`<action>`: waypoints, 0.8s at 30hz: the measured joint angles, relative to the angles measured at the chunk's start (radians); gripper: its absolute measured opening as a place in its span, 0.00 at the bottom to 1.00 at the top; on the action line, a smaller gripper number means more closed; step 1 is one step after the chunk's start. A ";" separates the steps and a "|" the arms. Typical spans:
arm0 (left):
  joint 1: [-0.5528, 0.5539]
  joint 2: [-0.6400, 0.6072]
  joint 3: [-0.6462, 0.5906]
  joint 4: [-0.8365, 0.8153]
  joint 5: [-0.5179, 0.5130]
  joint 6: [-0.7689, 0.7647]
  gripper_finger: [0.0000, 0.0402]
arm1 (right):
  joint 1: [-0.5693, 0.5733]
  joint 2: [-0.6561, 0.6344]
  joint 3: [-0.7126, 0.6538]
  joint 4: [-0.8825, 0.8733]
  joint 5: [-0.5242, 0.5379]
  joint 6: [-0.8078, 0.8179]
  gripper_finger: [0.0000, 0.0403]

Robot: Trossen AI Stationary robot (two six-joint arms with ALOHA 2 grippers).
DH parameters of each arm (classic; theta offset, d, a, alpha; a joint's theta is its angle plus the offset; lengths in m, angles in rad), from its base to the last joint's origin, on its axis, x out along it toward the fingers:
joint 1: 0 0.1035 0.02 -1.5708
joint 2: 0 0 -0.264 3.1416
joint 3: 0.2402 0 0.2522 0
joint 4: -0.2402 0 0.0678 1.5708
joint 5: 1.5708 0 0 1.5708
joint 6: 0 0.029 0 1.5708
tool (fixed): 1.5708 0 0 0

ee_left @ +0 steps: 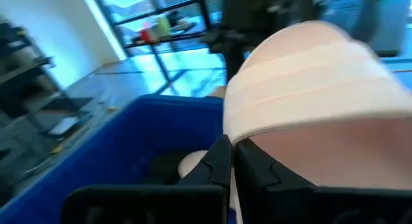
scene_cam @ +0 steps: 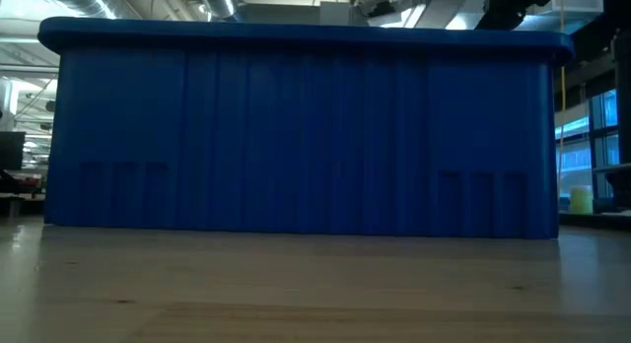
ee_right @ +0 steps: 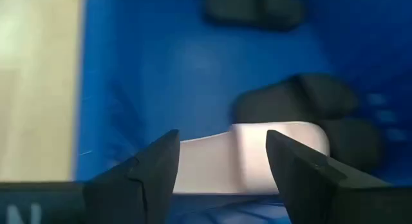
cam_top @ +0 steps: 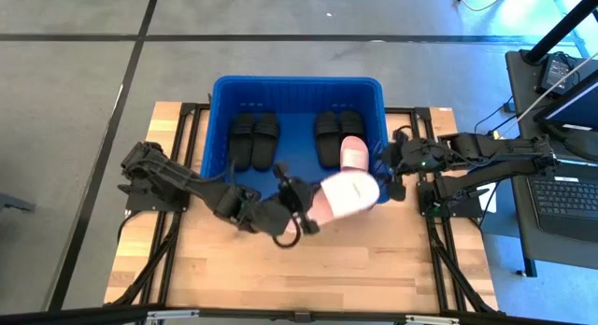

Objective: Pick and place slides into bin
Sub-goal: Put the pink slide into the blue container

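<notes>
Left gripper [cam_top: 304, 211] clamped on pale pink slide [cam_top: 344, 192], held clear of table at near rim of blue bin [cam_top: 220, 91] — likely lined up to carry over wall and drop. Inside bin: 4 black slides [cam_top: 254, 139] in 2 pairs, plus 1 pale slide [cam_top: 353, 151] lying by right-hand pair. Right gripper [cam_top: 390, 168] moves at bin's right wall, fingers apart, holding nothing. Right wrist view shows bin interior with pale slide against black one — low view shows only bin's outer wall, contents hidden.
</notes>
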 joint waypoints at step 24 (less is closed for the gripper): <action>0.404 0.026 0.000 -0.077 0.011 -0.283 0.00 | -0.056 -0.086 0.002 0.155 0.503 0.125 0.58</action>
